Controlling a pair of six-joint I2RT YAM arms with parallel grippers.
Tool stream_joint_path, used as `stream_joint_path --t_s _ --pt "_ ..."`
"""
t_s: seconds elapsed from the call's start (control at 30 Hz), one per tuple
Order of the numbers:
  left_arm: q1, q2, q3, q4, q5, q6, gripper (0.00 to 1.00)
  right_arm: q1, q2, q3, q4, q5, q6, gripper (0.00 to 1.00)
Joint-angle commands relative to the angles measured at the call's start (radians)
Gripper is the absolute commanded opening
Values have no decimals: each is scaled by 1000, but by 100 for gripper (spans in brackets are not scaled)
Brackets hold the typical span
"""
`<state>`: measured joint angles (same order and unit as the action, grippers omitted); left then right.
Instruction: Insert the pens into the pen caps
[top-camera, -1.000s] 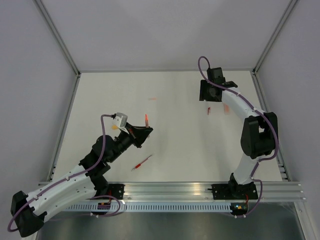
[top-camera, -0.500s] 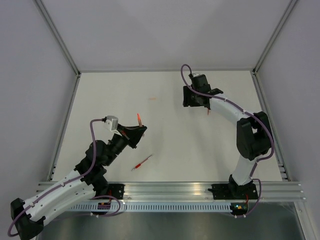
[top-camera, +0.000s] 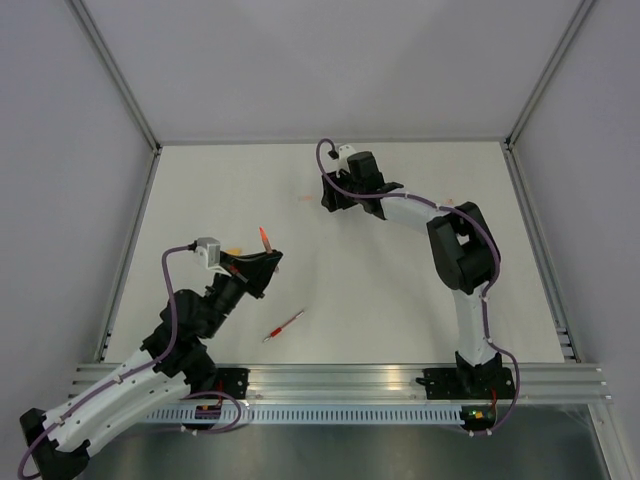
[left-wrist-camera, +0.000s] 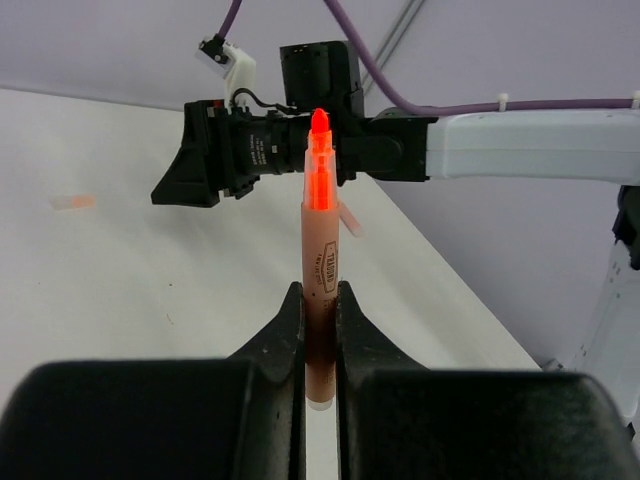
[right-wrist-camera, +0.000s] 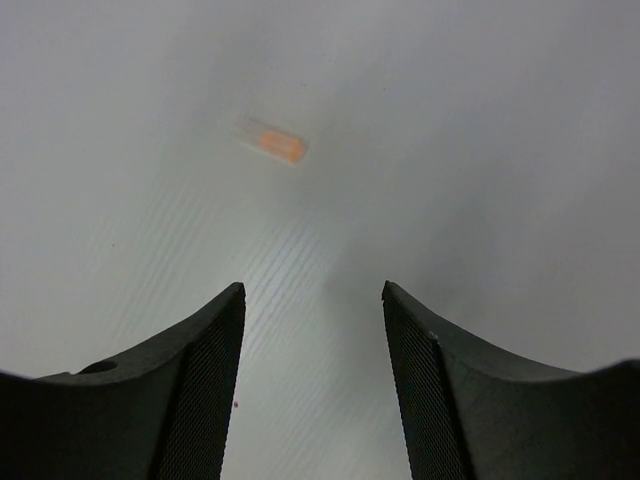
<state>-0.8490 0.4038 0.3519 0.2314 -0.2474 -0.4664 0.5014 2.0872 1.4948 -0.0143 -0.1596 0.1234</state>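
**Two claws, one pen gripped**

One pale orange cap (top-camera: 305, 198) lies on the white desk (top-camera: 400, 290), toward the back edge. A red pen (top-camera: 285, 325) lies slanted on the desk closer to the arm bases, well apart from the cap and from both claws.

The left claw (left-wrist-camera: 320, 300) is closed tight on an orange pen (left-wrist-camera: 320, 270), gripping its lower part. The pen stands upright with its bright tip on top. In the left wrist view the right arm's wrist stands directly behind this tip.

The left arm rises bent from the near left corner, with its claw above the desk's left half. The right arm stretches far back and to the left. The right claw (right-wrist-camera: 312, 300) hangs just beside the cap, its jaws apart and holding nothing. The cap lies ahead of the fingers (right-wrist-camera: 200, 370), not between them.
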Motion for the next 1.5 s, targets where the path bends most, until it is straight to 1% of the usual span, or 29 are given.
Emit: stream_joint_path --t_s 0.0,0.07,0.17,0.33,0.47,0.77,1.0,1.03,1.23,1.37,1.47 --pt "-2 -20 -7 2 -30 -20 2 -4 74 131 88 -75 -56 64" --pt "-2 -36 -8 -3 -30 -18 2 -4 117 194 70 -101 -82 66" --pt "-2 -46 -14 -4 -47 -18 2 -4 145 234 68 -133 -114 68" --pt "-2 -57 -16 -10 -61 -28 2 -4 211 271 103 -185 -104 69" --pt "-2 -60 -16 -17 -73 -29 2 -3 283 350 80 -219 -76 69" --pt "-2 -54 -16 -12 -67 -34 2 -1 323 375 103 -210 -114 71" --pt "-2 -51 -16 -12 -64 -35 2 12 381 436 73 -235 -114 72" --pt "-2 -52 -16 -12 -64 -34 2 15 389 444 74 -233 -140 72" --pt "-2 -51 -13 -10 -61 -35 2 25 408 459 80 -215 -153 73" --pt "-2 -49 -13 -12 -61 -34 2 29 413 470 68 -233 -137 73" --pt "-2 -49 -11 -14 -59 -35 2 42 424 495 18 -215 -149 73"
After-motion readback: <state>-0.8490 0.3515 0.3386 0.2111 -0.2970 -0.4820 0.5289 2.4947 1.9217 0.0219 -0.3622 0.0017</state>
